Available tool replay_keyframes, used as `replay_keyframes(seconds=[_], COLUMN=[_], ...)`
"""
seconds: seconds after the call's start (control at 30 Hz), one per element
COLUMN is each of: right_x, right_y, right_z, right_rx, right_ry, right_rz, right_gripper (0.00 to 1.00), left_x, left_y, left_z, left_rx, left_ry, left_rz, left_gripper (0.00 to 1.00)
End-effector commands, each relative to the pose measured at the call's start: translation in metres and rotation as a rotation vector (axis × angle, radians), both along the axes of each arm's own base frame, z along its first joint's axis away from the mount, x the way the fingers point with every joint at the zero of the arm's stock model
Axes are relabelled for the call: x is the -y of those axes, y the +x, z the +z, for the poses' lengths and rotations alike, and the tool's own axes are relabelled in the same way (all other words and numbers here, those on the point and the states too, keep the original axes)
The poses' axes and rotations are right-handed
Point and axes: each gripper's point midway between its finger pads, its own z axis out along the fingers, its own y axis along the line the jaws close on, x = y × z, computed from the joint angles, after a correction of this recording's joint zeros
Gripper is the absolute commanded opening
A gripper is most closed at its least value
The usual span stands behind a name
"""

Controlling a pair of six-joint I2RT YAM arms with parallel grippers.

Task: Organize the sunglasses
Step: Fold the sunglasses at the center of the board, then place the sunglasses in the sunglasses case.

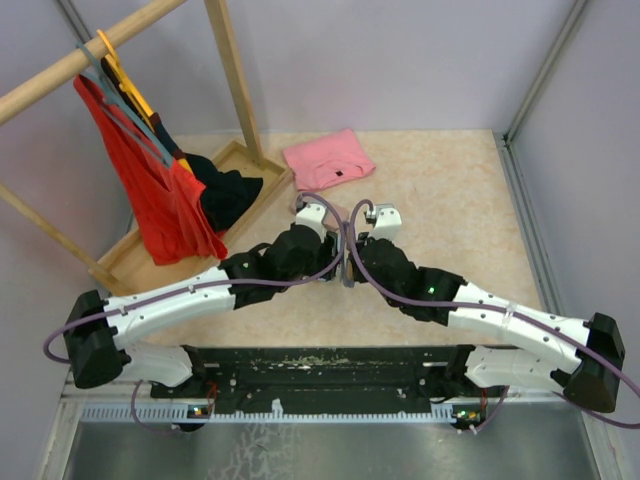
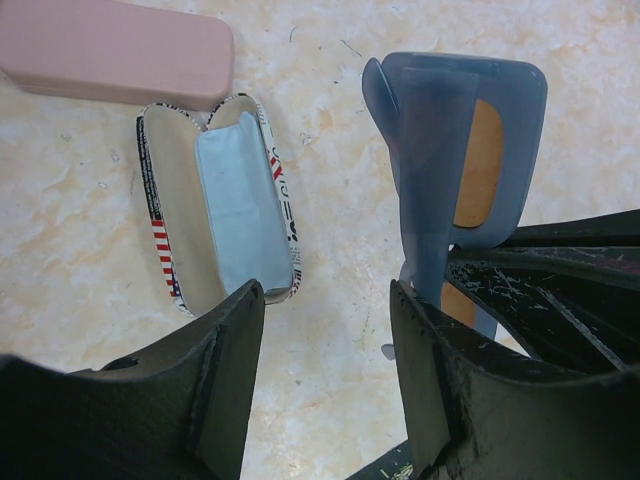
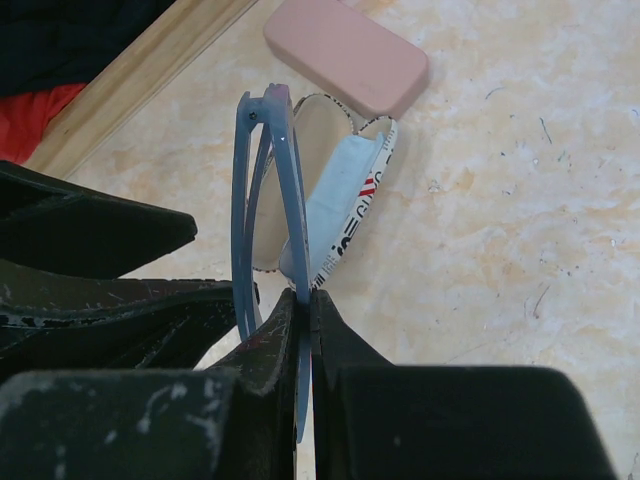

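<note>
White arms (image 1: pixel 170 310) with black joints, purple cables (image 1: pixel 280 284)

Pretty sure this is a robot lab test cell: two white arms (image 1: pixel 170 305) bolted to a black rail (image 1: pixel 330 365) at the tabletop (image 1: pixel 450 180) edge, plain grey wall panels (image 1: pixel 400 60) on metal posts (image 1: pixel 545 70) boxing it in, and a wooden clothes rack (image 1: pixel 232 80) with a red top (image 1: pixel 130 170) back-left of the left claw (image 2: pixel 325 295).
</note>
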Motion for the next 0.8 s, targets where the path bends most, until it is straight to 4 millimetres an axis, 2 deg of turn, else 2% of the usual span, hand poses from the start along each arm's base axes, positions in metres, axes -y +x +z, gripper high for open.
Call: replay_keyframes(seconds=[0.0, 0.1, 0.17, 0.33, 0.43, 0.6, 0.77], right_x=[-0.032, -0.032, -0.021, 0.02, 0.036, 0.039, 0.033], right_y=[-0.004, -0.004, -0.001, 0.003, 0.005, 0.011, 0.017], right_z=[0.038, 0.037, 0.033, 0.026, 0.016, 0.007, 0.001], right_rx=[0.025, 0.023, 0.026, 0.048, 0.021, -0.054, -0.124], right_ry=[0.166, 0.165, 0.124, 0.009, -0.016, 0.04, 0.059], right_rz=[0.066, 0.067, 0.025, -0.098, -0.121, -0.097, -0.069], right_gripper=[0.0, 0.0, 0.0, 0.0, 0.0, 0.0, 0.0], left_x=[0.018, 0.017, 0.01, -0.025, -0.045, -0.068, -0.068], left_y=[0.001, 0.002, 0.004, 0.01, 0.017, 0.041, 0.059], left_z=[0.016, 0.015, 0.017, 0.023, 0.023, 0.008, -0.016], left_rx=[0.017, 0.023, 0.031, 0.083, 0.094, 0.049, -0.032], left_ry=[-0.077, -0.071, -0.063, -0.034, -0.05, -0.188, -0.299], left_rz=[-0.031, -0.028, -0.003, 0.089, 0.115, 0.122, 0.073], left_gripper=[0.6, 0.6, 0.6, 0.63, 0.65, 0.67, 0.67])
